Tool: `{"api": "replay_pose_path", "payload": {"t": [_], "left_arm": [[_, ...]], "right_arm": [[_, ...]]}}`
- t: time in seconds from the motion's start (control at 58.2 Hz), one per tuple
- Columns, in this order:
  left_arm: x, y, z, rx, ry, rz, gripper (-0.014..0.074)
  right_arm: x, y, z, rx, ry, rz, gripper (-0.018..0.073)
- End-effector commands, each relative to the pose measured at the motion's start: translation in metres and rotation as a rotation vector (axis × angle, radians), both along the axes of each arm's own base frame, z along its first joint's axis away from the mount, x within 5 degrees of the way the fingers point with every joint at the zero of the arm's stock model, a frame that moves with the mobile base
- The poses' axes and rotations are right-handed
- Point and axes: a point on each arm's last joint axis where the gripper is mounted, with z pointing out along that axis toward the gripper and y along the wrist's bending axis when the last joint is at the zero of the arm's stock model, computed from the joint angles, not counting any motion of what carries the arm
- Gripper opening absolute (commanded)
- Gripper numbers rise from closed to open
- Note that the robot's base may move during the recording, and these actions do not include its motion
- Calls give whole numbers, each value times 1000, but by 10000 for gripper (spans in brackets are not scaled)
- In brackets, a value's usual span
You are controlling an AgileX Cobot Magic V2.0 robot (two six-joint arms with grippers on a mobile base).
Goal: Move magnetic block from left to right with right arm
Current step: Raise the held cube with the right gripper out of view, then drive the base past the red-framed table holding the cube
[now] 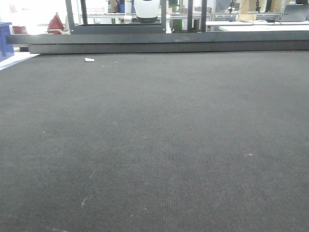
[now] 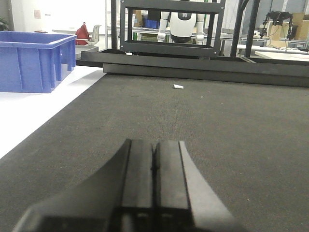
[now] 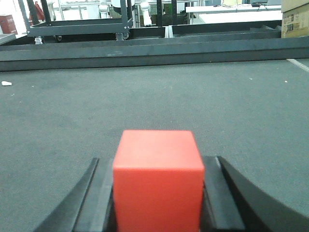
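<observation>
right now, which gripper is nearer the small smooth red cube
Right. The right gripper grips the small smooth red cube, a finger against each side. The left gripper is shut and empty, and no cube shows in its view.

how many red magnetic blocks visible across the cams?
1. The magnetic block is gripped by the right end effector, seen in the right wrist view. None shows on the dark mat in the front or left wrist views; more could lie outside the frames.
</observation>
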Motion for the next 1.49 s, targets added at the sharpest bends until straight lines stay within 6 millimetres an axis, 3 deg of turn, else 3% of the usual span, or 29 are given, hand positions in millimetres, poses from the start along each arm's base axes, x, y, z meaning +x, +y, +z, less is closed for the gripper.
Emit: {"api": "replay_pose_path", "payload": {"t": [0.0, 1.477], "left_arm": [[-2, 1, 6, -8, -91, 9, -126], [-2, 1, 6, -8, -91, 9, -126]], "right_arm": [[0, 0, 17, -24, -108, -3, 252], [0, 0, 17, -24, -108, -3, 252]]}}
